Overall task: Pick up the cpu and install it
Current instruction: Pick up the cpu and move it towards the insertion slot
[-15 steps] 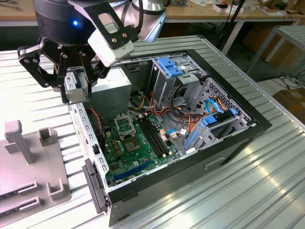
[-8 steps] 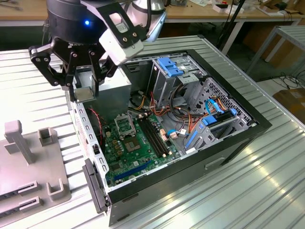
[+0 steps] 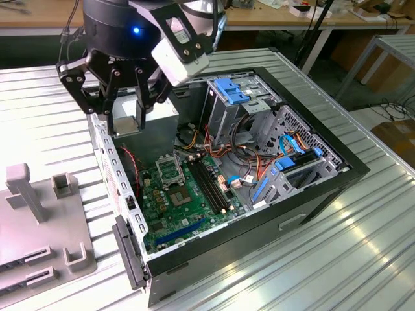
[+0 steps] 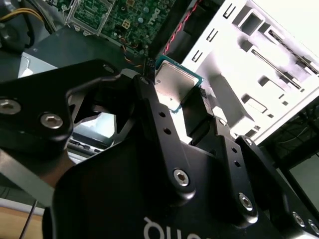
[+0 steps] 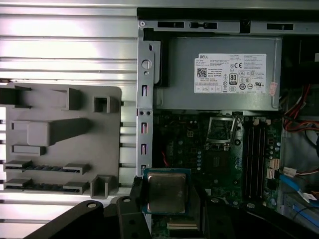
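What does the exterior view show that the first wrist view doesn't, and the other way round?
Exterior view's own: the blue light on the arm, the workbench behind, and the black outer wall of the computer case.

First wrist view's own: the white label on the grey box, and the chip's silvery top seen flat-on, pinched in the claw.

Both: the green board, its empty square socket, and the grey tray beside the case.

Harsh glare on the ribbed metal table (image 3: 45, 123) and the case wall (image 4: 264, 69), dim shadow inside.
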Controlling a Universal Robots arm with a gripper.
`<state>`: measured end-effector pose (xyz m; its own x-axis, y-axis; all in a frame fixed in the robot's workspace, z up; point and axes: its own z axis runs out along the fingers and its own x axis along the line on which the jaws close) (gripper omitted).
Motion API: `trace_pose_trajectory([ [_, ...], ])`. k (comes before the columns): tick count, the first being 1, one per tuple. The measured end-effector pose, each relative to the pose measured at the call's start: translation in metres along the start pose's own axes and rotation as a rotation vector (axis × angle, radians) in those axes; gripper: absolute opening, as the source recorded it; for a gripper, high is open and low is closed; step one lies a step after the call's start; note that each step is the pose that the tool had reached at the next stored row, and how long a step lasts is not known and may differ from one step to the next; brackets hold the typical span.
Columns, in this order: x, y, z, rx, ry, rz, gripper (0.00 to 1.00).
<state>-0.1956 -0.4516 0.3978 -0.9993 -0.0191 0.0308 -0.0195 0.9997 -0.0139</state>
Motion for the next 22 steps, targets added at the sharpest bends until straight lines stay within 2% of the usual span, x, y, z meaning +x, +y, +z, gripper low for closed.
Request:
trace_pose_trajectory([
  [7,-0.0138,-0.0003,-0.0003,-0.0001,0.0,0.0,0.47],
  [16,-0.037,-0.0008,-0.0007,-0.0001,0.0,0.0,0.47],
  [22,-0.0431,-0.001,-0.0004,0.0,-0.0009,0.0,0.47],
])
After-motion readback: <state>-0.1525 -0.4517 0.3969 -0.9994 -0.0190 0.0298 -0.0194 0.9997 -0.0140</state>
